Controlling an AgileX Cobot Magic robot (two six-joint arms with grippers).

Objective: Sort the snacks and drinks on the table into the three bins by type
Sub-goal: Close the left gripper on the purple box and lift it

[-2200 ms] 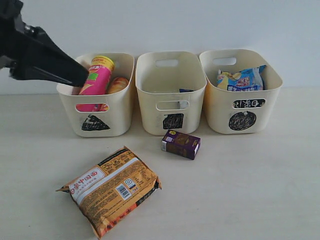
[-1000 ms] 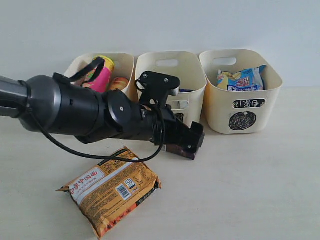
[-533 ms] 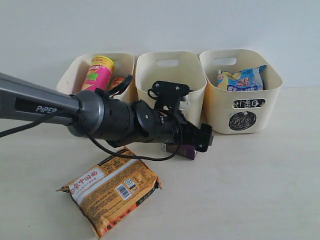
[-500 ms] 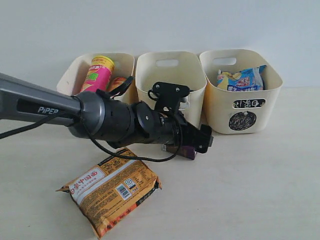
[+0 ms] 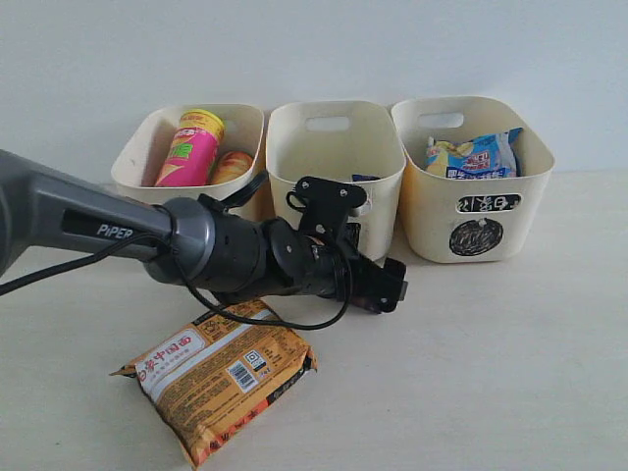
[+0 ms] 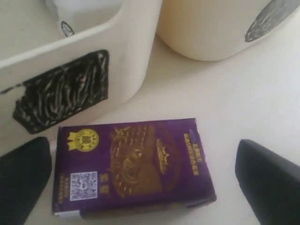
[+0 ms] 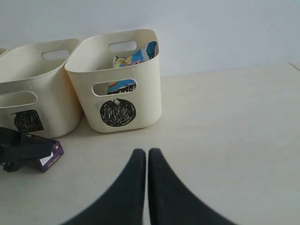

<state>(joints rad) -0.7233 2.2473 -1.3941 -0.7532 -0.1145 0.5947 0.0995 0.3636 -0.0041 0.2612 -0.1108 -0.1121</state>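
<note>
The left gripper (image 5: 391, 285) has dropped lower toward the table (image 5: 491, 373). Its fingers are spread to either side of the purple packet (image 6: 133, 164), which lies flat just before the square-marked bin (image 5: 334, 167). The right gripper (image 7: 147, 154) hangs with fingers pressed together, well apart.

Lab-style test setup: bare white wall (image 5: 324, 44), plain tabletop (image 5: 510, 378)
</note>
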